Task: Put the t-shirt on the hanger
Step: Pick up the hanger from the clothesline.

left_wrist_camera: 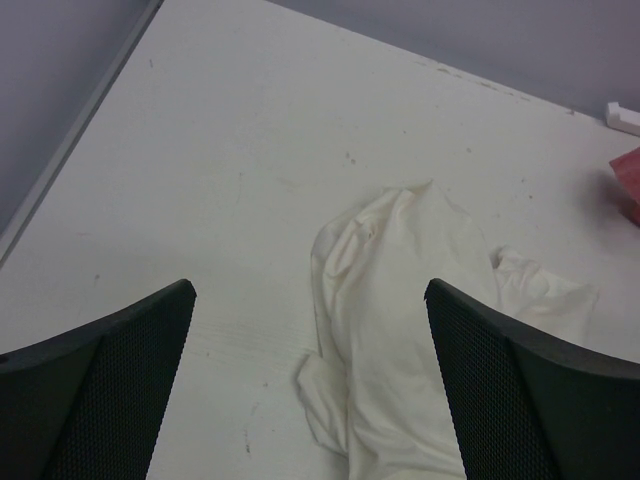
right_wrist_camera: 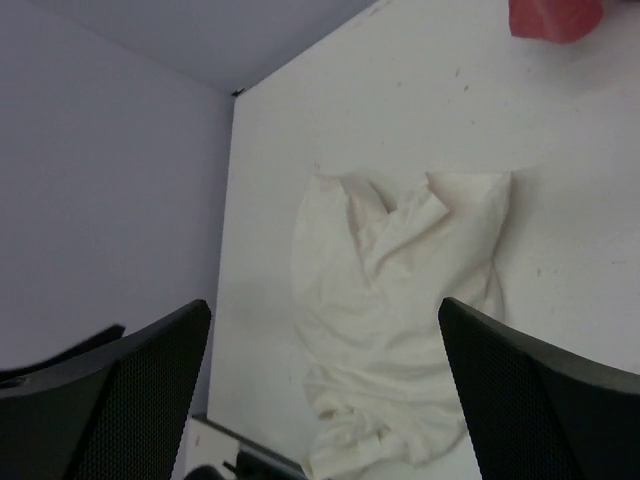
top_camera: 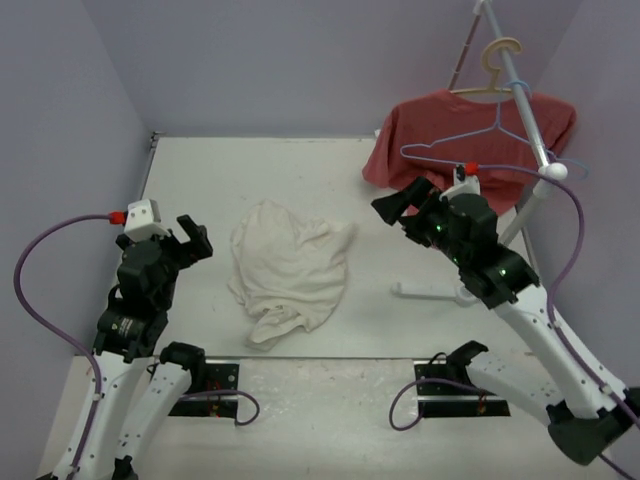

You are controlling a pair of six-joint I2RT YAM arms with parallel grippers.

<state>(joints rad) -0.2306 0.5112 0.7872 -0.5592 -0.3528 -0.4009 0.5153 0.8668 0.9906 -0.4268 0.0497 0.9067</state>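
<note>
**Opening step: both grippers empty, shirt not yet picked up**

Found the cream-white t-shirt (top_camera: 290, 270) lying crumpled in a heap on the white table (top_camera: 200, 180), roughly midway between the two arms and touched by neither. Noted the left gripper (top_camera: 190, 240) hovering just left of the heap, jaws spread wide with nothing between them. Checked this from its wrist view, which looked down on the cloth between the parted fingers. Noted the right gripper (top_camera: 405, 205) raised above the table to the right of the shirt, likewise spread wide and empty, turned toward the heap.

Spotted the light-blue wire hanger (top_camera: 450, 139) at far right, hung on the slanted rail of the rack (top_camera: 530, 120) in front of a red t-shirt (top_camera: 430, 120) on a beige hanger (top_camera: 497, 60). Placed it well apart from the cream shirt.

Judged the task at its very start: a reach toward the garment, with no grasp made. Reckoned the next move to call for lowering one gripper onto the heap and pinching a single top fold. Could not make out collar or shoulder in the crumple. Expected some lifting and shaking-out before any opening could take the hanger. Saw some risk of catching several layers at once.
</note>
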